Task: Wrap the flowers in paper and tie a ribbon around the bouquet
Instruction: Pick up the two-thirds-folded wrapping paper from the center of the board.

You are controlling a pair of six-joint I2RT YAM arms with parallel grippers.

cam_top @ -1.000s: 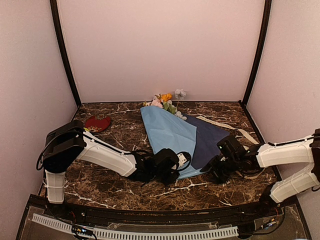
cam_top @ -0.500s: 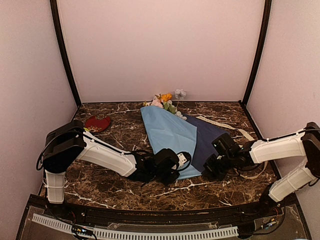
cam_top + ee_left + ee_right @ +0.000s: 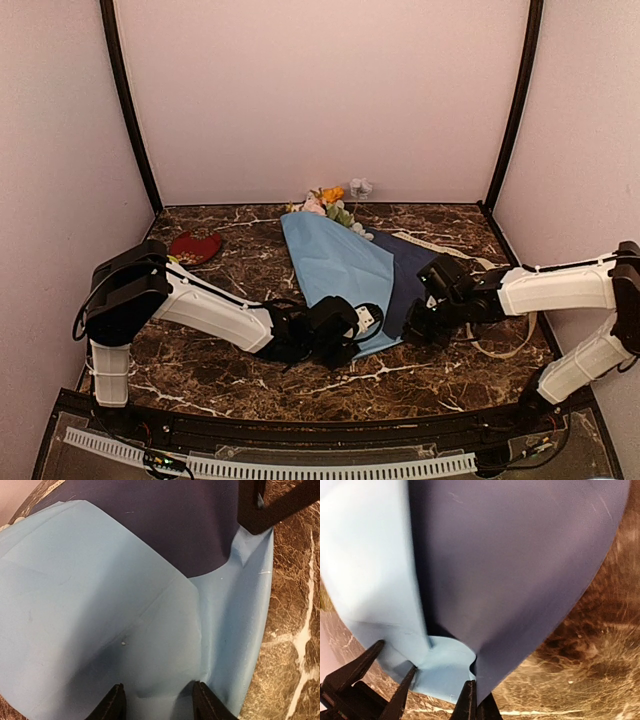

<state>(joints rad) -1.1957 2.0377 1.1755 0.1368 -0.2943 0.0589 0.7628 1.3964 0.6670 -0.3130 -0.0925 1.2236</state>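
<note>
Right hand [image 3: 477, 690] low, tight on paper [image 3: 520, 555]

- The paper [image 3: 100, 605] shows light blue folded over dark blue.
- The left gripper [image 3: 159, 705] has its fingers apart over it.
- The right gripper [image 3: 270, 505] touches its far edge.
- The table [image 3: 295, 605] is brown.

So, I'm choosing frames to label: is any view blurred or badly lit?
Top external: evenly lit and sharp. Left wrist: paper crisp, with a soft shadow on it near the dark, blurry fingers. Right wrist: paper out of focus, table smeared.
</note>
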